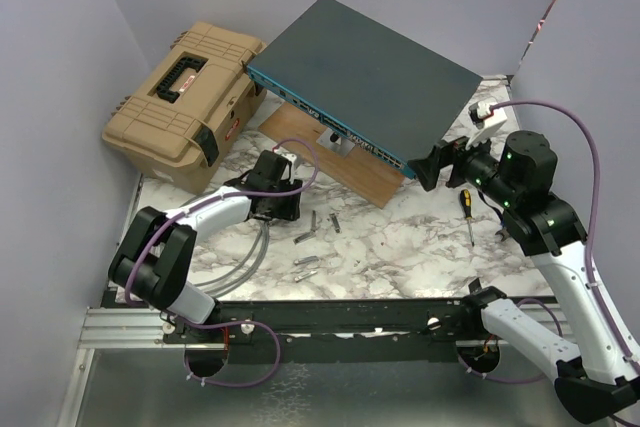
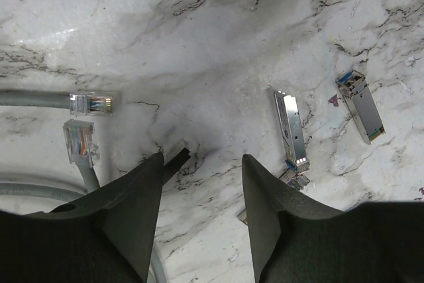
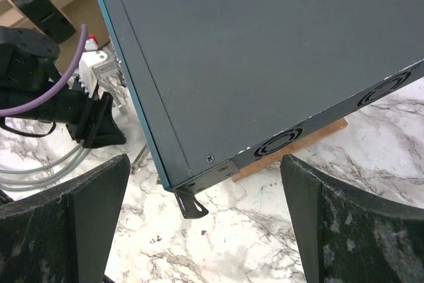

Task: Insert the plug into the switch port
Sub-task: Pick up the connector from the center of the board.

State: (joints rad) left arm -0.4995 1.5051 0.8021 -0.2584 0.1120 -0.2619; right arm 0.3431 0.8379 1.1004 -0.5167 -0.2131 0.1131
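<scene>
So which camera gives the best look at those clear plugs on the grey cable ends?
The left wrist view: both clear plugs lie close up, coloured wires visible inside. The top view shows only their grey cable, with the plugs too small to make out; the right wrist view shows just cable loops, no plugs.

The switch [image 1: 370, 72] lies on a board [image 1: 345, 175], the toolbox [image 1: 185, 102] to its left, a screwdriver [image 1: 467, 217] before its right corner.

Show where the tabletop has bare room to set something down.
Bare marble lies between the metal modules and the screwdriver, in front of the wooden board. Crowded: grey cables at left; switch and toolbox fill the back.
</scene>
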